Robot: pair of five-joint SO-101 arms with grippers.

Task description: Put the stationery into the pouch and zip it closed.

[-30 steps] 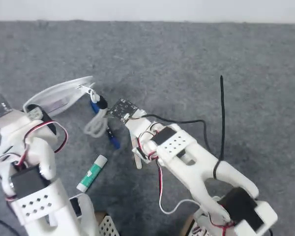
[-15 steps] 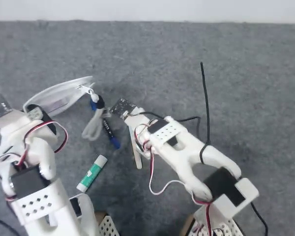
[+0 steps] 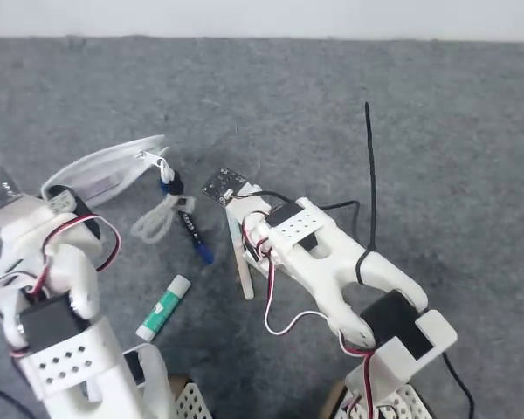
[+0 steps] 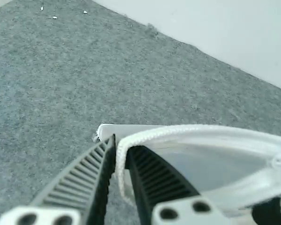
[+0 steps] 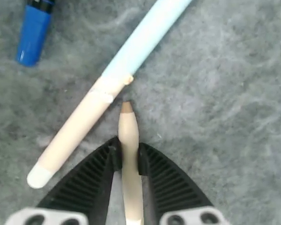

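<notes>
Jaws of the right gripper (image 5: pixel 127 146) are clenched on a pencil (image 5: pixel 126 117). Those of the left gripper (image 4: pixel 120 147) pinch the rim of the pouch (image 3: pixel 100 168), which lies at upper left in the high view. Within the last 1 second the right arm has shifted slightly right, and the cord (image 3: pixel 155 220) loop has slid left, baring the pen (image 3: pixel 192 231). The glue stick (image 3: pixel 163 307) has not moved. With 1 pencil gripped, carrying it to the pouch looks next.
</notes>
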